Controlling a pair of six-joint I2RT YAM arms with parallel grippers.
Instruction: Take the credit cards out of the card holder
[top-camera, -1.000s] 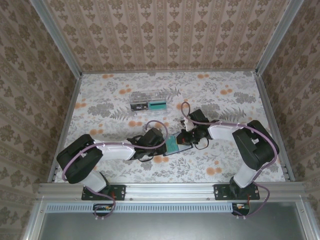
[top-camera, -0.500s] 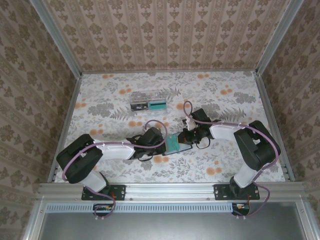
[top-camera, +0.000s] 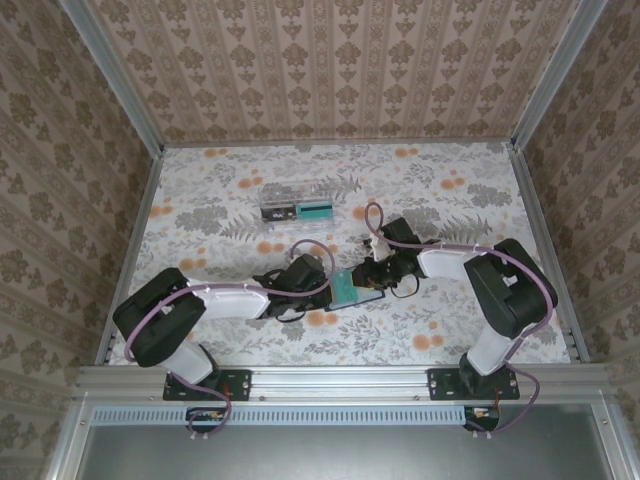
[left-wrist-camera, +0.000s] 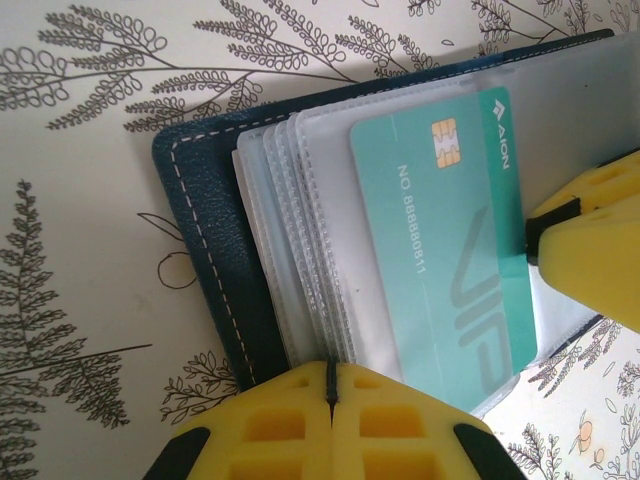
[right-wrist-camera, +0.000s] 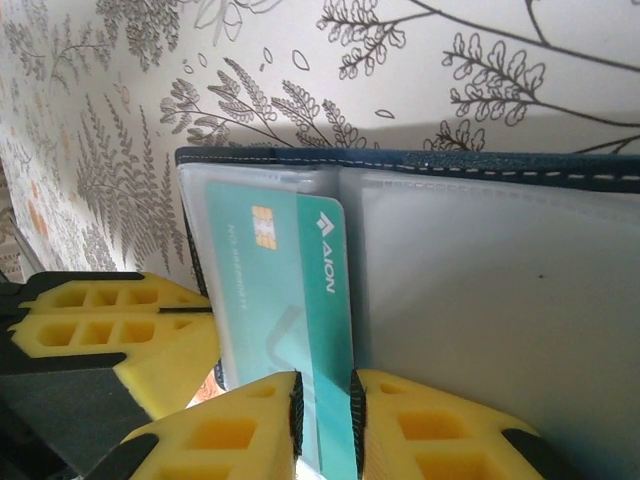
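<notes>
Finding the card holder (top-camera: 350, 288) lying open and flat on the floral table (top-camera: 470, 190), near its middle, between the two arms and well apart from the clear box (top-camera: 297, 203) farther back. Pinning one edge of it with the left gripper (left-wrist-camera: 330, 385), pads pressed fully together over the dark cover and the stack of clear sleeves (left-wrist-camera: 300, 230). Straddling the free end of the teal credit card (left-wrist-camera: 440, 250), at the top of that stack, with the right gripper (right-wrist-camera: 322, 388), jaws part open and the card's edge between them; pressing on it or merely flanking it, impossible to tell. Judging the card as light, thin and stiff, with a smooth and probably slippery face, so calling for a flat pinch across both faces at the exposed end, not a grip on the rim. Expecting the sleeve plastic to be soft and a little clingy, dragging on the card and lifting along with it without a firm clamp on the holder. Judging the holder itself as light and floppy at the fold, sliding easily on the patterned surface, so best held at the stitched edge opposite the pull. Favouring a straight draw along the pocket's own line, avoiding any twist and so sparing the card a bend and the sleeve a crease.
</notes>
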